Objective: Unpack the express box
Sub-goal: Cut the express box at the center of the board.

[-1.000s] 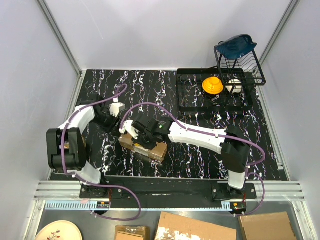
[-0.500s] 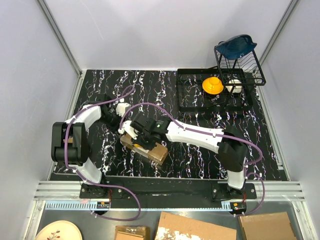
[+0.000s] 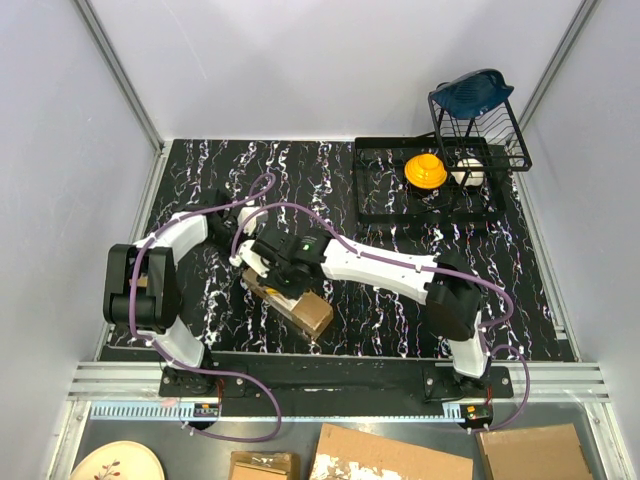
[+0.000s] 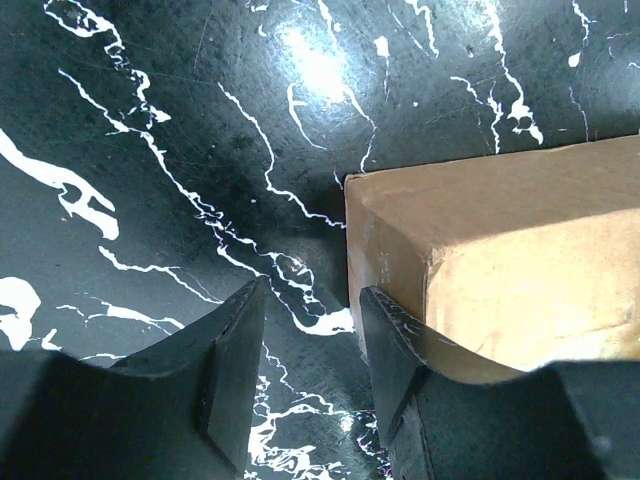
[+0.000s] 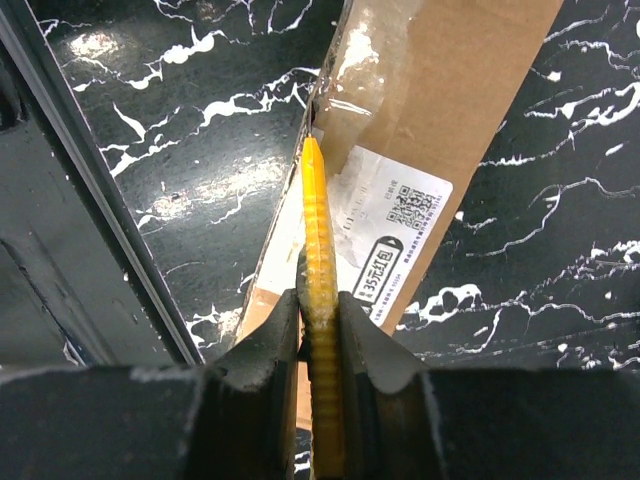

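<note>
Carton: oblong brown cardboard express box (image 3: 312,313) lies on black white-veined marble table (image 3: 300,170), near-left of centre. Right gripper (image 5: 320,310) clamped on yellow ribbed utility knife (image 5: 318,240) (tip at box's taped edge). Left gripper (image 4: 310,300) half open, empty, beside box's corner.

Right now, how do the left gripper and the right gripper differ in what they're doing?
The left gripper stands open with only bare table between its fingers. The right gripper is shut on the yellow knife. The left gripper sits at a corner of the express box, while the right gripper holds the knife tip at the box's edge beside the white label. Both work low at the same box.
</note>
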Controlling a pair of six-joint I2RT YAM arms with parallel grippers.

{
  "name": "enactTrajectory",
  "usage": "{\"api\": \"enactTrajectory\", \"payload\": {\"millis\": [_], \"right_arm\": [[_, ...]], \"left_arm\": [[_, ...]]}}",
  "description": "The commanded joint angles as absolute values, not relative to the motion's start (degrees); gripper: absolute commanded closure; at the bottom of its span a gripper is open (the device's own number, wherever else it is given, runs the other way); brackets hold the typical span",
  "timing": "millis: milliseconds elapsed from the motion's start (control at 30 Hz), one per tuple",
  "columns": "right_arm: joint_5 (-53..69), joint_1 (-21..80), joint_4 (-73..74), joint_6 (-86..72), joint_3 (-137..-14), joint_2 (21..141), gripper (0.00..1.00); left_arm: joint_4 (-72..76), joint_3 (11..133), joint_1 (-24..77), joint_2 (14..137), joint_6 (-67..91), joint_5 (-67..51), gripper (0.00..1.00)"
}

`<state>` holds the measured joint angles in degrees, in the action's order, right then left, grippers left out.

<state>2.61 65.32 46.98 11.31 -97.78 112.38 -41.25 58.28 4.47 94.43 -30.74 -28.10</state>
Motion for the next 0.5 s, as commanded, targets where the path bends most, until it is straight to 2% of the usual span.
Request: {"api": "enactTrajectory", "payload": {"millis": [0, 467], "right_arm": [[-4.7, 65.6, 45.6, 7.7, -102.9, 116.2, 1.00], [-16.1, 65.8, 51.7, -5.2, -107.3, 117.9, 1.00]], "left_arm": [[-44.7, 56.1, 7.2, 92.5, -27.7, -33.2, 0.53], [-48.5, 57.6, 12.6, 91.4, -28.9, -31.6, 0.54]]}}
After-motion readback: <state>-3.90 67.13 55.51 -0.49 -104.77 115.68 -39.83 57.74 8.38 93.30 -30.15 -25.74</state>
